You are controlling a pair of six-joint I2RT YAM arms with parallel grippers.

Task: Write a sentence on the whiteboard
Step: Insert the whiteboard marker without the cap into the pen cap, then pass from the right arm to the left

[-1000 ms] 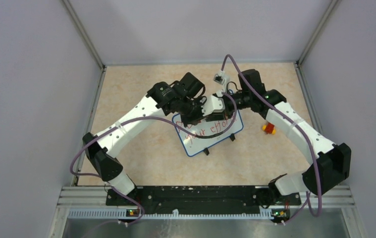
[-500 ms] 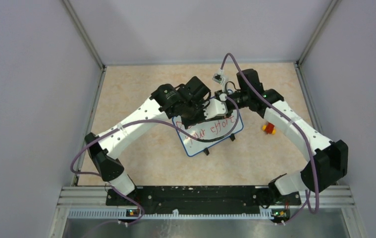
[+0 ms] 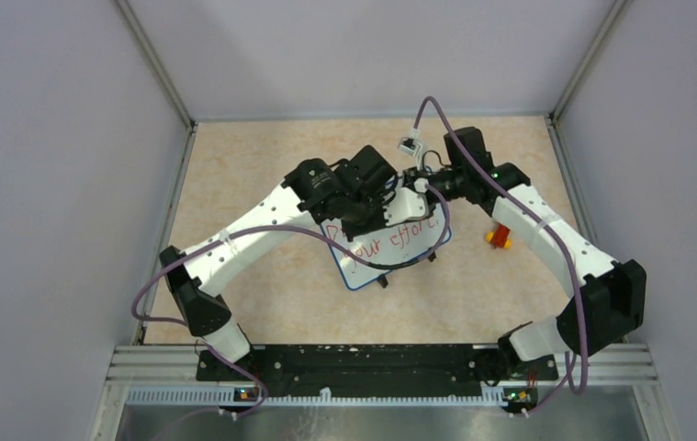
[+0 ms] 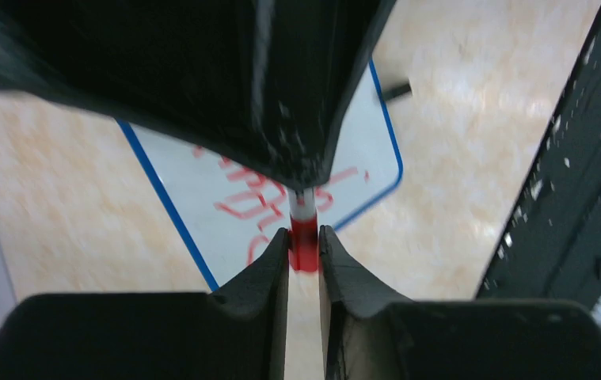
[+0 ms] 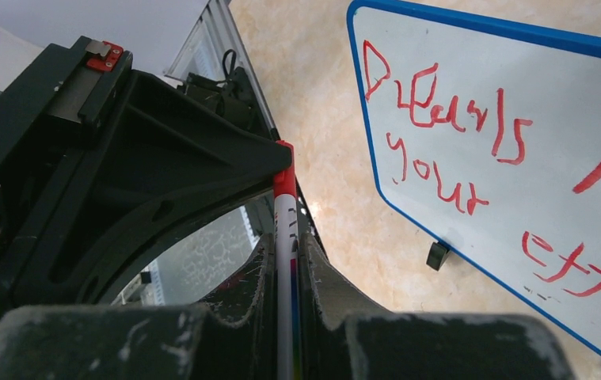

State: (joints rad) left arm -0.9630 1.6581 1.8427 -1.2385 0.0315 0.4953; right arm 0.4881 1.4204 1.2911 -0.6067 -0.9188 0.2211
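Observation:
The whiteboard [image 3: 404, 253], blue-rimmed, lies on the table mid-field, partly under both wrists. The sentence [image 5: 439, 111] in red reads "Dreams … your effort" in two lines, and part shows in the top view [image 3: 390, 241]. My right gripper [image 5: 285, 241] is shut on the white body of the marker [image 5: 285, 226]. My left gripper [image 4: 304, 233] is opening around the marker's red end [image 4: 305, 245]. The two grippers meet nose to nose above the board's far edge, left [image 3: 379, 197] and right [image 3: 401, 195]. The board [image 4: 194, 186] lies below them.
A small red and yellow object [image 3: 499, 238] lies on the table right of the board, under the right forearm. Grey walls close in the beige table on three sides. A black rail [image 3: 363, 363] runs along the near edge.
My left gripper has barely moved, up against the right gripper. The right wrist has shifted a little. The board has not moved.

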